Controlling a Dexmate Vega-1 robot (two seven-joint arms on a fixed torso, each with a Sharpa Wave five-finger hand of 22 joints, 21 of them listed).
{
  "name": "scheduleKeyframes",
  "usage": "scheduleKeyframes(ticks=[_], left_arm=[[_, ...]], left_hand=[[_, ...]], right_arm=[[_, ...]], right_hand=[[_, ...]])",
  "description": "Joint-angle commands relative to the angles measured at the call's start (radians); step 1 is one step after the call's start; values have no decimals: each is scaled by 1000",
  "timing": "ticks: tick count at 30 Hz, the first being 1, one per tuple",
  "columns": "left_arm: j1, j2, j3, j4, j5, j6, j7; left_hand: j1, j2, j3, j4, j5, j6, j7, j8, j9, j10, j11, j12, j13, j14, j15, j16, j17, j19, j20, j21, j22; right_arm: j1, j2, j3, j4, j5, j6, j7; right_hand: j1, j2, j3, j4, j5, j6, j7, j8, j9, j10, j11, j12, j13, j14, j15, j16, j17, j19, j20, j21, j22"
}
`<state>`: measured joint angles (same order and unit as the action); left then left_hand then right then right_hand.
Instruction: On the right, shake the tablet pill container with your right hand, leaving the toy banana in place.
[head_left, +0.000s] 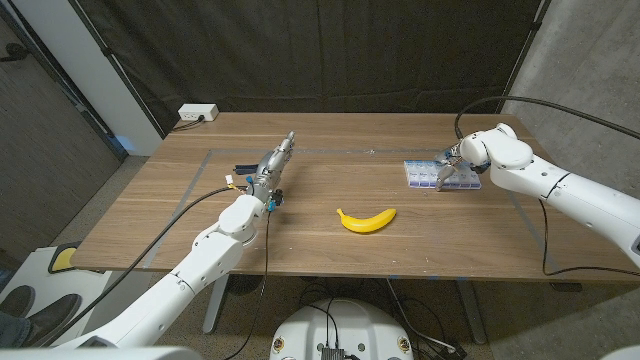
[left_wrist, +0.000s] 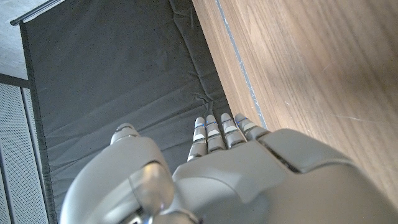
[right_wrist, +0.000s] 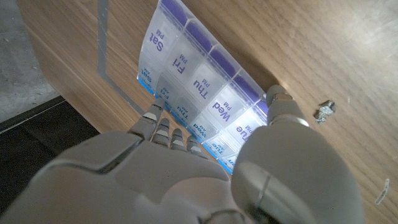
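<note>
Broadly, the table (head_left: 300, 215) is plain wood with a taped outline on it, and the task's things sit in its right half. Over the left half the left arm reaches forward, and the left hand (head_left: 272, 165) has its fingers (left_wrist: 219, 129) straight and side by side, holding nothing and pointing past the far edge toward the dark curtain.

On the right, the right hand (head_left: 452, 165) is at the pill box (head_left: 428, 174), which lies near the far right of the table, well apart from the banana (head_left: 366, 220) at the middle. From the wrist camera the fingers (right_wrist: 163, 127) lie along one long edge of the box (right_wrist: 196, 87) and the thumb (right_wrist: 278, 102) sits near the opposite edge at the Tue end. But the hand is open, not clamped across the width, and the box is still on the table.

As for handling, the box looks like thin hard plastic: light, stiff, flat and fairly slick. It is a row of lidded day cells with purple hinges on one side. A pinch across the short width, kept toward the middle of its length, would balance it best. If held at one end, it may swing or slip during a brisk shake. Squeezing on the lids could pop one open, so pressure belongs on the rims. A small scrap (right_wrist: 324, 111) lies on the wood just beside the thumb.
</note>
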<state>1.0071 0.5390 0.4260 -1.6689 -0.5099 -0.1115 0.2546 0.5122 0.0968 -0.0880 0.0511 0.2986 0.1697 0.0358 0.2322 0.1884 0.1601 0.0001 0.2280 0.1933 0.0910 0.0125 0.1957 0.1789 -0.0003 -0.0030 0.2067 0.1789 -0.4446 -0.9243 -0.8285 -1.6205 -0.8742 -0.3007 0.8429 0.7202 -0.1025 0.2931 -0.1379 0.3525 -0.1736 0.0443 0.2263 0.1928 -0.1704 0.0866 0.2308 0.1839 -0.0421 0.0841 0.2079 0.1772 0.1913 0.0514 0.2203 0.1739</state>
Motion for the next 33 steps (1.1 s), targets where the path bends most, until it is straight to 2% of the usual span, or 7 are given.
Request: scheduleKeyframes(ticks=[1,5,8,12,23,30,33], left_arm=[[4,-2,-3,7,-8,-8,-6],[1,-3,-1,9,-8,-9,-8],[-2,-3,-1,9,-6,-8,-7],[-6,-5,1,12,-5,-9,-9],[-20,-15,9,34,-11,-9,-21],[-21,-20,8,37,-11,-10,-14],[-21,-22,8,39,-11,-15,-14]], left_hand=[[-5,3,-8,-1,-2,15,1,-5,2,6,-3,-5,1,6,1,-2,5,-2,4,-3,4],[-4,4,-9,-1,-3,17,1,-5,2,7,-4,-5,1,6,2,-2,5,-3,5,-4,4],[-4,4,-9,0,-3,17,1,-6,2,7,-4,-6,1,6,2,-2,5,-4,6,-4,4],[-4,4,-10,0,-4,17,1,-7,2,8,-5,-6,2,5,2,-2,5,-4,6,-4,4],[-3,5,-11,0,-6,19,1,-8,3,7,-4,-8,2,5,5,-3,5,-5,10,-4,4],[-3,6,-13,1,-7,18,-2,-10,3,5,-10,-10,2,5,-1,-3,6,-4,7,-3,4],[-2,6,-13,1,-8,16,-3,-12,3,0,-12,-13,2,5,-3,-3,6,-2,2,-3,4]], right_arm=[[25,19,-31,29,-20,16,22],[18,18,-32,30,-29,24,-9],[8,16,-28,28,-30,21,-31],[3,19,-30,35,-32,21,-37],[-8,20,-39,49,-44,23,-56],[-31,9,-29,34,-48,23,-104],[-39,5,-24,25,-52,20,-116]], right_hand=[[19,-3,-12,-2,11,-55,-10,5,3,32,-18,11,2,59,-18,14,-1,53,-19,13,4],[33,2,-24,3,17,14,-31,14,4,174,-60,49,5,160,-69,18,4,153,-8,31,8],[41,9,-31,7,19,81,-55,26,5,295,-124,83,9,242,-103,22,7,244,1,50,12],[49,14,-34,8,18,161,-89,45,6,373,-145,104,12,302,-135,24,8,304,-13,62,14],[64,30,-30,8,17,229,-127,61,10,435,-171,120,14,347,-155,22,10,334,-42,64,16],[89,41,-27,4,13,348,-185,106,30,544,-213,153,21,386,-177,12,10,347,-32,55,16],[100,52,-26,5,6,471,-211,160,50,635,-232,183,31,447,-194,17,10,356,-37,48,17]])
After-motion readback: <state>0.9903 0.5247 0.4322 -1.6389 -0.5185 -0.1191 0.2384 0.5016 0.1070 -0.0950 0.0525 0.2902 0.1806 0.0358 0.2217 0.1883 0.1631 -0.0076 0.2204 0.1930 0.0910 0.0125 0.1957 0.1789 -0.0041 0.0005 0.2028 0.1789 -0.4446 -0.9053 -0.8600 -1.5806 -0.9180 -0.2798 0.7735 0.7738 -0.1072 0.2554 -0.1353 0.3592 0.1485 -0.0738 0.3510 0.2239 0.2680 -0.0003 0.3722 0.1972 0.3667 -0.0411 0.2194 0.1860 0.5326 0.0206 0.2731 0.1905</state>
